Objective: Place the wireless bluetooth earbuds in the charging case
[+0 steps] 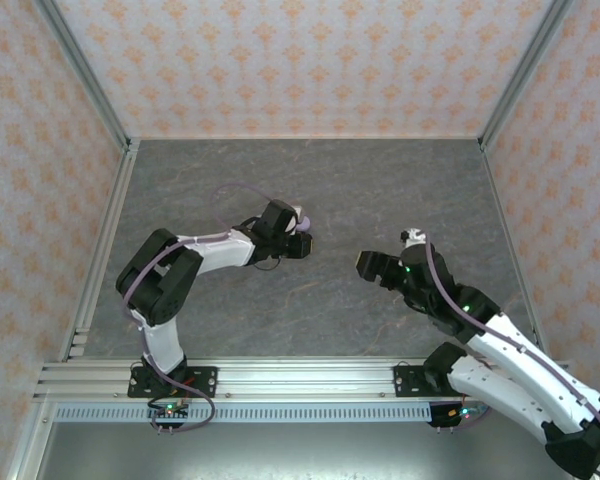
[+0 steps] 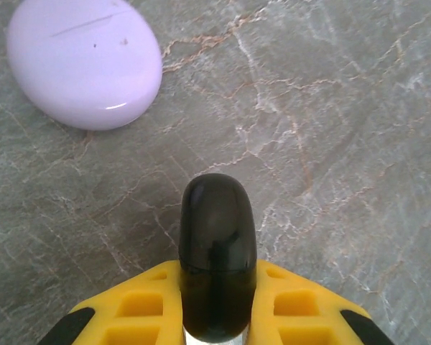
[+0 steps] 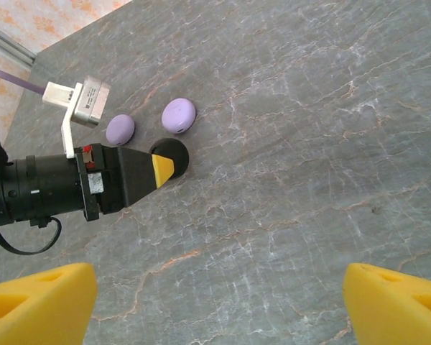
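Note:
My left gripper [image 2: 217, 291] is shut on a glossy black charging case [image 2: 217, 244], which stands up from between the yellow fingers [image 2: 140, 302] with its lid seam closed. In the right wrist view the same black case [image 3: 174, 152] sits at the tip of the left gripper [image 3: 160, 169], low over the table. A closed lilac case [image 2: 84, 61] lies just beyond it. My right gripper [image 3: 219, 302] stands open over bare marble, a short way right of the left one [image 1: 298, 243]. The earbuds are out of view.
Two lilac round cases [image 3: 179, 115] [image 3: 120, 129] lie side by side behind the black one. The grey marbled table [image 1: 380, 190] is fenced by patterned walls and metal rails [image 1: 100, 240]. Bare surface lies between the two grippers and toward the right.

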`<control>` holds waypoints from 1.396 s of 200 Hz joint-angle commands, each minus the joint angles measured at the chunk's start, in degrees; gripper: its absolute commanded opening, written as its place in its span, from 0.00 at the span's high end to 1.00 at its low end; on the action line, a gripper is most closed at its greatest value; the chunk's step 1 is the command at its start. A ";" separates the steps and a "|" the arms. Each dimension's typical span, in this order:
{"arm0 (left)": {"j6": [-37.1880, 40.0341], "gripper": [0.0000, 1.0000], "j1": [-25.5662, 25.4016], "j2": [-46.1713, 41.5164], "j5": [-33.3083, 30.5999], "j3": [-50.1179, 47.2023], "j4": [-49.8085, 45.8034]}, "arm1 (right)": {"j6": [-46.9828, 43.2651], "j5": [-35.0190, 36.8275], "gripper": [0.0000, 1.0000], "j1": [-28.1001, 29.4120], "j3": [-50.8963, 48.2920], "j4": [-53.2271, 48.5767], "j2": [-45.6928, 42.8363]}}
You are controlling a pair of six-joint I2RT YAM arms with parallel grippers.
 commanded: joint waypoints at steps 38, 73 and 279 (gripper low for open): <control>-0.90 0.56 0.56 1.84 -4.12 3.83 -5.73 | 1.83 4.85 0.11 -0.27 -1.61 -7.28 -6.56; -0.24 0.48 0.56 0.21 -6.36 4.04 -7.59 | 1.32 6.15 0.11 -0.27 -0.50 -10.29 -7.64; 13.16 0.16 1.04 -47.59 -54.02 -19.68 -8.49 | -28.52 24.35 0.01 -27.39 -17.52 31.10 -0.38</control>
